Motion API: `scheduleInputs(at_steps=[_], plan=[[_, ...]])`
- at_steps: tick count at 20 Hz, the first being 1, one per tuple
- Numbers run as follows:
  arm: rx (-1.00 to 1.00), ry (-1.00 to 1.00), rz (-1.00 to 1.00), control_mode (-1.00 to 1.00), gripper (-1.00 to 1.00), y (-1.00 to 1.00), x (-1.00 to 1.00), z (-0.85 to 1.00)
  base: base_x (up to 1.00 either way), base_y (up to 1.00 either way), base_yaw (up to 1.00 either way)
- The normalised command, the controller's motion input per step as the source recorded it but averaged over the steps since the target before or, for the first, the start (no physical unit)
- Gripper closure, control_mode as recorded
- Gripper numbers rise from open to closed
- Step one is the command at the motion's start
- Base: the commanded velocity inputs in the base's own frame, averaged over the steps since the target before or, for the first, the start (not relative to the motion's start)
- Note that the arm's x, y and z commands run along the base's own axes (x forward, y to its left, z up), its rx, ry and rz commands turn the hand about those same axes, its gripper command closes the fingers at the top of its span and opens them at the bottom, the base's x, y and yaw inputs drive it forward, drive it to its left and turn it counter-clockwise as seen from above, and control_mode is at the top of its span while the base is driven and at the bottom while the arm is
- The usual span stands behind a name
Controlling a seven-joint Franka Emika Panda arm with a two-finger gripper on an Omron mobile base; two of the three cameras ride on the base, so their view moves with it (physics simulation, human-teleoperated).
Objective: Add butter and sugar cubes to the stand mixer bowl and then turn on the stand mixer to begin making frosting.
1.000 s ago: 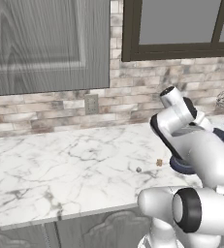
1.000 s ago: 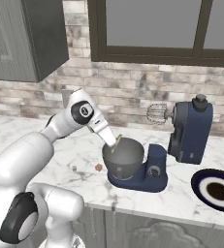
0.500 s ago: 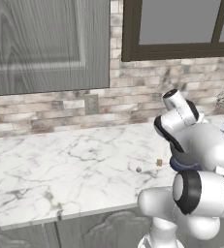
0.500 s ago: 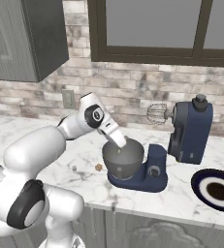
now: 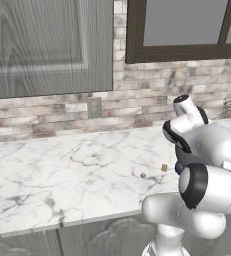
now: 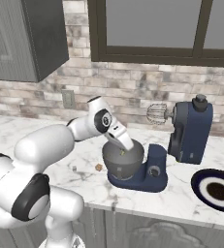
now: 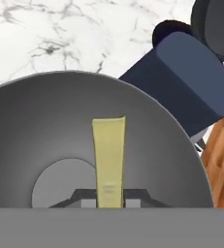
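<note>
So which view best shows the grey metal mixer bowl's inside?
The hand view: it looks straight into the grey metal bowl, past a pale yellow stick. The right base view shows its outer wall.

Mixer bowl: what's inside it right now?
A pale yellow stick, pinched between the fingers, reaches into the grey bowl. The flat bottom that shows is bare. The stick and fingers cover part of it, so anything beneath them is hidden.

White marble counter [image 5: 62,175] against mottled brick backsplash [image 6: 133,82]; grey wall outlet [image 5: 94,107] set in brick; grey wood-grain upper cabinet [image 5: 42,45]; dark-framed window [image 6: 162,29] above
</note>
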Motion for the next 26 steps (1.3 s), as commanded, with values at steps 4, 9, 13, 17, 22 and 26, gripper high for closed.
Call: scheduleInputs(at_steps=[4,9,13,17,22,26], plan=[[0.08,0.00,0.07,-1.00,1.00,0.00,0.06,-0.28,0.00,0.00,0.00],[0.06,0.00,0.06,-1.00,-1.00,0.00,0.01,-0.27,0.00,0.00,0.00],[0.03,0.00,0.02,-1.00,-1.00,0.00,0.00,-0.05,0.00,0.00,0.00],[0.00,-0.03,0.00,-1.00,-1.00,0.08,-0.16,0.09,0.00,0.00,0.00],[-0.02,-0.10,0.00,-1.00,-1.00,0.17,-0.40,0.39,0.00,0.00,0.00],[0.00,-0.03,0.00,-1.00,-1.00,0.40,-0.40,0.24,0.00,0.00,0.00]])
